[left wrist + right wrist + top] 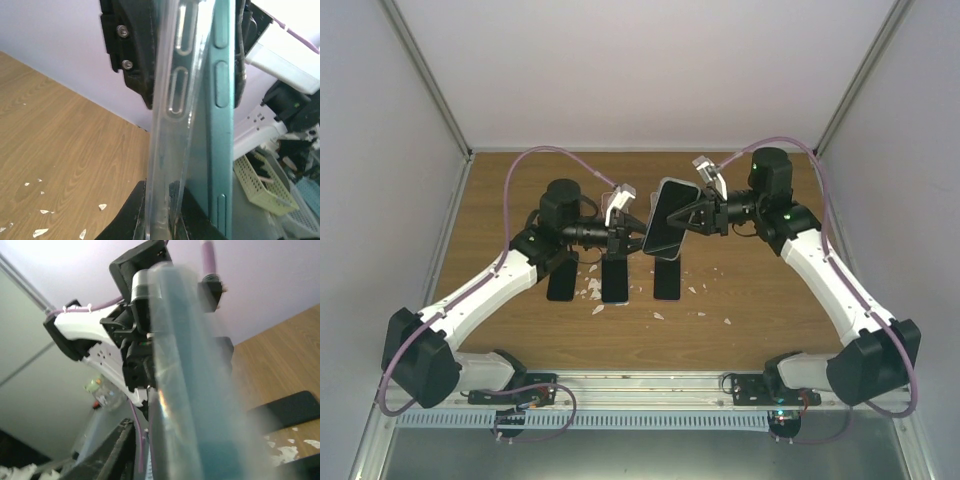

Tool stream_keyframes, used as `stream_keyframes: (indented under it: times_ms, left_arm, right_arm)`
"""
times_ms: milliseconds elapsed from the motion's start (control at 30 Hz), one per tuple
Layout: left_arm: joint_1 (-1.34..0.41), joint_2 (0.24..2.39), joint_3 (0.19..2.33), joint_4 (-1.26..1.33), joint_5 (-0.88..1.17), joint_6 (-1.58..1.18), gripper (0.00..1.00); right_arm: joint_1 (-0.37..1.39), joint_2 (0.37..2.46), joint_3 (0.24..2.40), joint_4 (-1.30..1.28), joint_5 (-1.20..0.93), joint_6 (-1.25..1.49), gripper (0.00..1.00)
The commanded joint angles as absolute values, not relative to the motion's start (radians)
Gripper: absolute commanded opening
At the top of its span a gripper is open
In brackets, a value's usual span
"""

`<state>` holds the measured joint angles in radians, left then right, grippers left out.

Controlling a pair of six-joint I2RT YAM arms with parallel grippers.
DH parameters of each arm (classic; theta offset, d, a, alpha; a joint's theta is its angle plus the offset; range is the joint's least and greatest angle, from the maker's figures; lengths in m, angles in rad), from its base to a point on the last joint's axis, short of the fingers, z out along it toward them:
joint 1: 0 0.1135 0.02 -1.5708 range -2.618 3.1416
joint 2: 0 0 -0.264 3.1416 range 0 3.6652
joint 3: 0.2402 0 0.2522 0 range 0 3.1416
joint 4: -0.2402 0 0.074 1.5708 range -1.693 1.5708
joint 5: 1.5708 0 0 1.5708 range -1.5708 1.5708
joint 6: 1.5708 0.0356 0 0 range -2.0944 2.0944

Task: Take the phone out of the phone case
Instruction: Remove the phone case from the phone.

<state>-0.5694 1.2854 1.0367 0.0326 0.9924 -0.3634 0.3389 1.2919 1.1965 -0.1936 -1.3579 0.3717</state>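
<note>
Above the surface [760, 300], the overhead view has both arms meeting at the middle. They hold the phone [665, 215] between them, tilted and raised off the wood. The left pincer [628, 238] is at its lower left edge and the right pincer [693, 215] at its right side. Three dark slabs [615, 282] and white flakes [592, 290] lie on the wood beneath.

From the left wrist, the step in hand looks to be the peel. The clear phone case [167, 125] has its side wall sprung off the teal phone, with the button slots standing beside the phone's buttons rather than over them. The left pincer is closed to a narrow nip on that wall at the bottom of the picture. Higher up, the right pincer's dark fingers [131, 50] are loosening around case and phone together. The next move probably calls for the left to draw the wall further away while the right eases open. Because the right's grip spans both, it may need to shift onto the phone alone.

From the right wrist, the phone and case are blurred. The phone fills the middle, running up from the pincer, and the grip cannot be read here.
</note>
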Motion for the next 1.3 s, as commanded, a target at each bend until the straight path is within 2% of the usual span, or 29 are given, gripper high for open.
stream_keyframes:
  times_ms: [0, 100, 233, 433, 633, 867, 1267]
  left_arm:
    - [-0.528, 1.259, 0.983, 0.318, 0.937, -0.561, 0.00]
    - [-0.502, 1.246, 0.948, 0.344, 0.927, -0.610, 0.00]
    - [-0.452, 1.237, 0.901, 0.374, 0.908, -0.706, 0.00]
    - [-0.407, 1.228, 0.880, 0.289, 0.809, -0.841, 0.00]
    - [-0.392, 1.239, 0.890, 0.198, 0.705, -0.979, 0.00]
    - [-0.379, 1.271, 0.888, 0.185, 0.705, -1.083, 0.00]
    - [-0.374, 1.308, 0.885, 0.204, 0.718, -1.133, 0.00]
  right_arm:
    - [0.308, 1.316, 1.282, -0.232, -1.373, 0.369, 0.36]
    - [0.264, 1.334, 1.330, -0.257, -1.327, 0.357, 0.38]
    - [0.211, 1.351, 1.384, -0.336, -1.222, 0.275, 0.63]
    - [0.213, 1.351, 1.461, -0.452, -0.976, 0.044, 0.75]
    - [0.293, 1.329, 1.453, -0.509, -0.680, -0.208, 0.76]
    - [0.503, 1.293, 1.375, -0.458, -0.355, -0.448, 0.75]
    - [0.704, 1.350, 1.346, -0.426, -0.220, -0.543, 0.70]
